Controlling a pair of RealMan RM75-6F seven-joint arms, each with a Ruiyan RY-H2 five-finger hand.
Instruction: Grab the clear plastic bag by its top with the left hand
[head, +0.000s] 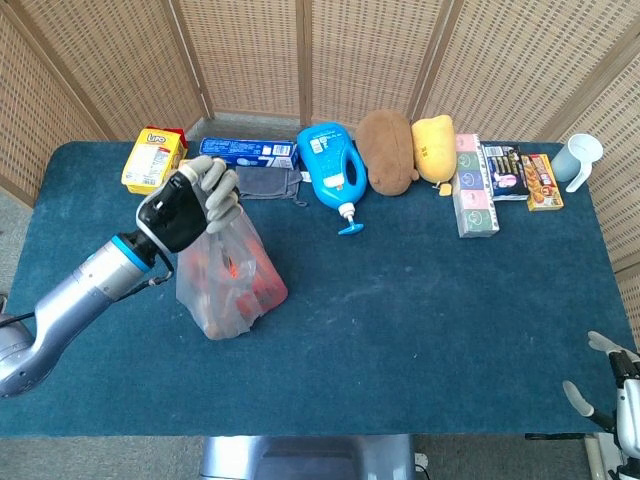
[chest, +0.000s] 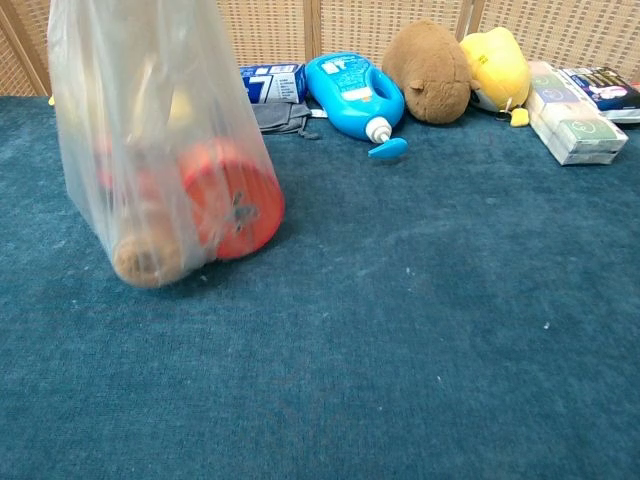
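Note:
My left hand (head: 186, 206) grips the gathered top of the clear plastic bag (head: 228, 275) at the left of the blue table. The bag hangs stretched below the fist, holding a red-orange round thing and a brownish one. In the chest view the bag (chest: 160, 140) fills the left side, its bottom just above or barely touching the cloth; the hand itself is above that frame. My right hand (head: 612, 385) shows only at the bottom right corner of the head view, off the table, with its fingers apart and nothing in them.
Along the far edge stand a yellow box (head: 154, 161), a yellow sponge, a blue toothpaste box (head: 246, 150), a grey cloth (head: 267, 181), a blue detergent bottle (head: 333, 171), brown and yellow plush toys (head: 388, 150), several flat boxes (head: 475, 186) and a grey cup (head: 581, 160).

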